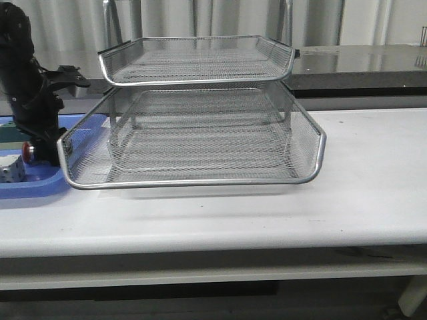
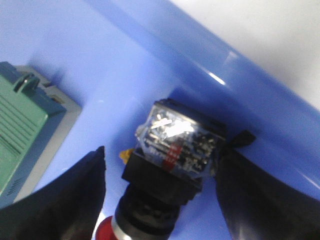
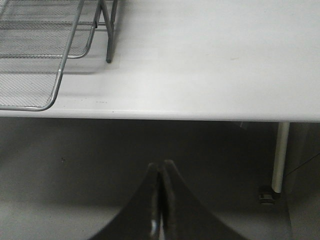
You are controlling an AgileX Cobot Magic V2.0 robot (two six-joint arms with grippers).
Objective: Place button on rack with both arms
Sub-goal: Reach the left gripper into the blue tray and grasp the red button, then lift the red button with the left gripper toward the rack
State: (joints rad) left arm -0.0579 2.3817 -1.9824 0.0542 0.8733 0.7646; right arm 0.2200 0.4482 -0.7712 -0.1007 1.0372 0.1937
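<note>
Left pincer [image 2: 160,200] astride button [image 2: 172,165], contact unclear – front view shows rack [image 1: 193,133]; right pincer [image 3: 160,200] closed, empty.

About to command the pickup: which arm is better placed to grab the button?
Left. Its gripper is down in the blue tray, open fingers either side of the button. The right gripper is shut, hanging off the table edge beside the rack, away from the button.

Left gripper [image 2: 160,200] spread wide, a black finger [image 2: 65,200] on either side of the button [image 2: 170,165] | button's clear rear block faces the lens, red cap low | blue tray [image 2: 100,65] beneath | green block [image 2: 25,130] near, at the frame edge
</note>
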